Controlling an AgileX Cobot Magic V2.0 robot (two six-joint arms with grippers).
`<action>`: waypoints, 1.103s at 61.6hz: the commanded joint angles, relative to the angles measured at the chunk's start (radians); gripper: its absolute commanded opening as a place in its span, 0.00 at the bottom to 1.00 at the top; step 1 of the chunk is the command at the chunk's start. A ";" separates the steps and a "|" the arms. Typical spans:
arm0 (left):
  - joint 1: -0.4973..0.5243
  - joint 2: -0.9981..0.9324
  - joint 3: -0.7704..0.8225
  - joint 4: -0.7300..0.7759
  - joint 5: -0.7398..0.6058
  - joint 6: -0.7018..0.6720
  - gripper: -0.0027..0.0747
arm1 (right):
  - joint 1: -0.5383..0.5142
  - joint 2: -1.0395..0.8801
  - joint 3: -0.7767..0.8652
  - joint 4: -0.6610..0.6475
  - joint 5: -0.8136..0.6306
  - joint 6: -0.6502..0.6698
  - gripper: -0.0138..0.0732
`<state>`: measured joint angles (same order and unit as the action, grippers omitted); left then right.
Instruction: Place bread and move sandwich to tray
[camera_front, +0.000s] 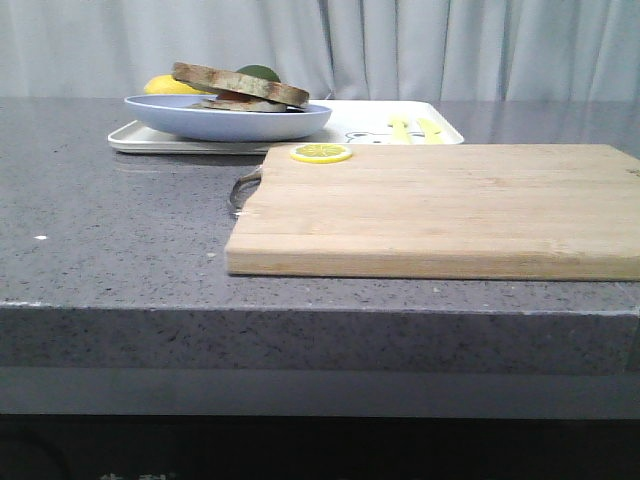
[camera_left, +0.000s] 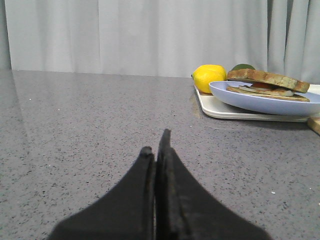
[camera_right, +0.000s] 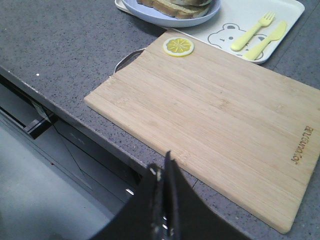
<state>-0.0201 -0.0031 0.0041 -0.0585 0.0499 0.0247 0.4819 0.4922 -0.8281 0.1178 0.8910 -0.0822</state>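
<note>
Left fingers (camera_left: 156, 142): pressed together, holding nothing, low over bare bench (camera_left: 75, 150).
Right fingers (camera_right: 162, 167): pressed together, holding nothing, above the bench's front edge, near the wooden board (camera_right: 215, 120).
Sandwich (camera_front: 240, 88): on the blue plate (camera_front: 228, 120), which sits on the tray (camera_front: 370, 125).
Nearby: lemon (camera_left: 209, 77) behind the plate; lemon slice (camera_front: 321, 153) on the board's corner.

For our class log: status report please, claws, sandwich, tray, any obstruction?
Left claw shut, empty. Right claw shut, empty. Sandwich on blue plate, plate on tray. Lemon slice on wooden board; nothing blocking.
</note>
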 joint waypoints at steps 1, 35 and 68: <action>-0.002 -0.025 0.001 -0.003 -0.083 -0.010 0.01 | -0.004 -0.013 -0.010 -0.004 -0.076 -0.005 0.08; -0.002 -0.025 0.001 -0.003 -0.083 -0.010 0.01 | -0.465 -0.446 0.639 0.105 -0.719 -0.007 0.08; -0.002 -0.023 0.001 -0.003 -0.083 -0.010 0.01 | -0.448 -0.521 0.853 0.088 -0.899 -0.017 0.08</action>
<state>-0.0201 -0.0031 0.0041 -0.0585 0.0499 0.0247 0.0275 -0.0099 0.0268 0.2235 0.0856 -0.0861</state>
